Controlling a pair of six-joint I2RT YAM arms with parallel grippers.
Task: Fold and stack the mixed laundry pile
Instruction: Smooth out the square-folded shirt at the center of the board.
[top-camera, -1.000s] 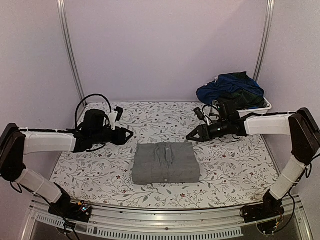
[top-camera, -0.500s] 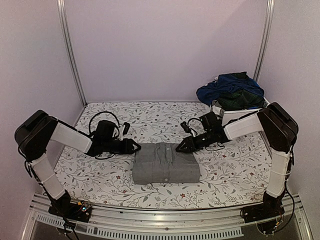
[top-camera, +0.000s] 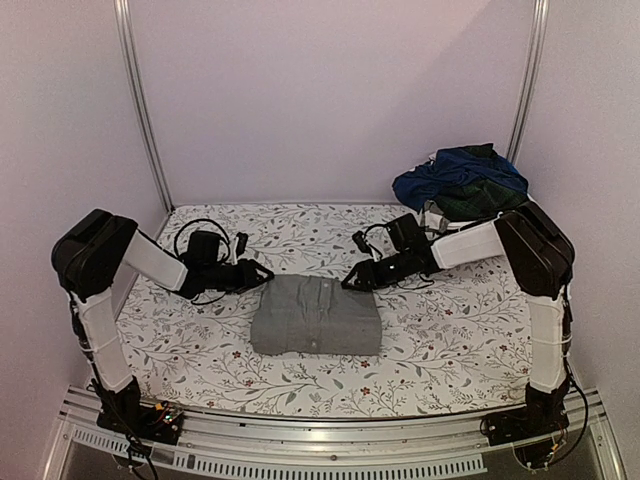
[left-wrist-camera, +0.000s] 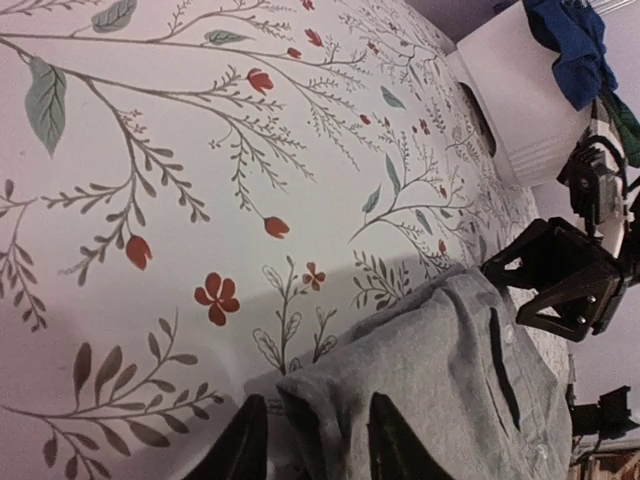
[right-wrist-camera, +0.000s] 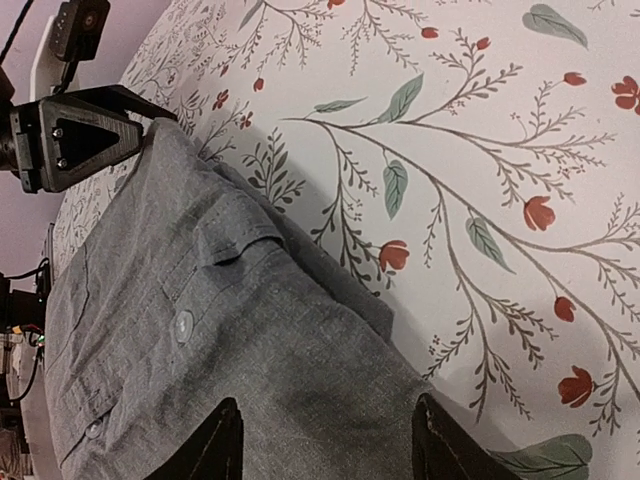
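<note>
The folded grey button-up cloth shirt (top-camera: 315, 315) is lying near the middle of the floral-patterned table cloth (top-camera: 450, 330). The left claw (left-wrist-camera: 310, 440) is reaching low over the surface to the shirt's far-left corner and is opening its fingers around a raised fold of the grey cloth. The right claw (right-wrist-camera: 330, 450) is straddling the shirt's far-right corner, its jaws spread wide and released. At the far-right corner, a crumpled navy blue garment (top-camera: 460, 170) and a dark green plaid garment (top-camera: 485, 200) are sitting heaped in a white plastic bin (left-wrist-camera: 520, 100).
</note>
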